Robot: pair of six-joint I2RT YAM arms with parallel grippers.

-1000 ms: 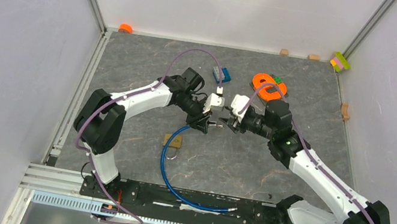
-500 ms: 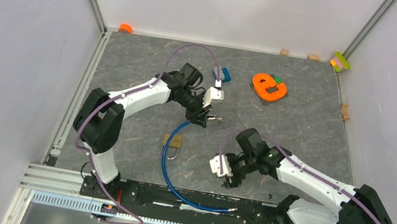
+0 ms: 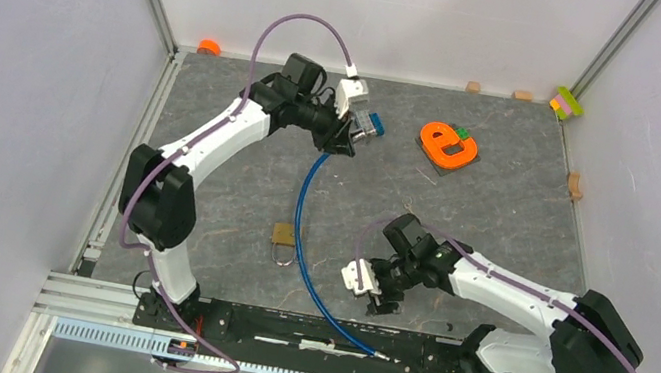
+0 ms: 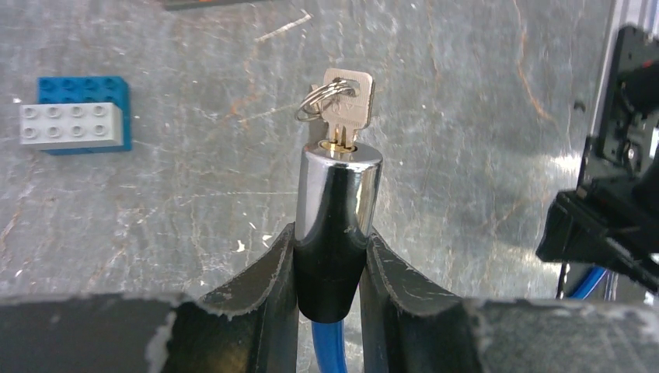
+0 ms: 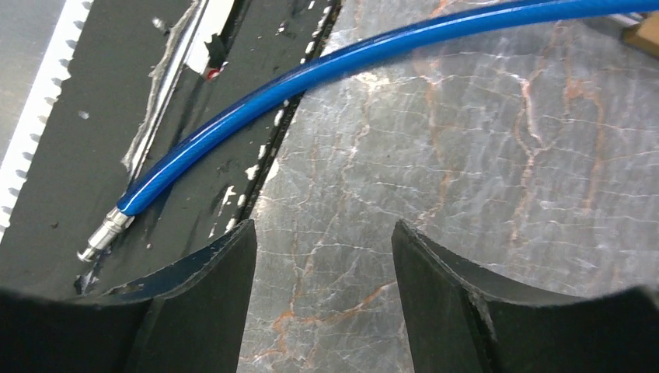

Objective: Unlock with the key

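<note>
My left gripper (image 3: 347,135) is shut on the black-and-chrome cylinder head (image 4: 339,194) of a blue cable lock (image 3: 307,213), held over the far middle of the table. A silver key (image 4: 347,105) with a split ring sits in the cylinder's end face. The cable runs from the head toward the front; its metal end tip (image 5: 101,237) lies free on the black front rail. My right gripper (image 3: 372,290) is open and empty, low over the table near the front, beside the cable (image 5: 350,54). In its wrist view only bare table shows between the fingers (image 5: 210,280).
A brass padlock (image 3: 288,236) lies left of the cable. A blue and grey brick stack (image 3: 369,124) lies just right of the left gripper, also in the left wrist view (image 4: 74,124). An orange e-shaped piece (image 3: 448,145) lies at the back right. The black rail (image 3: 441,352) lines the front edge.
The right gripper left the lock head and swung to the front of the table, open. The left gripper carried the head with the key toward the back, pulling the cable straighter.
</note>
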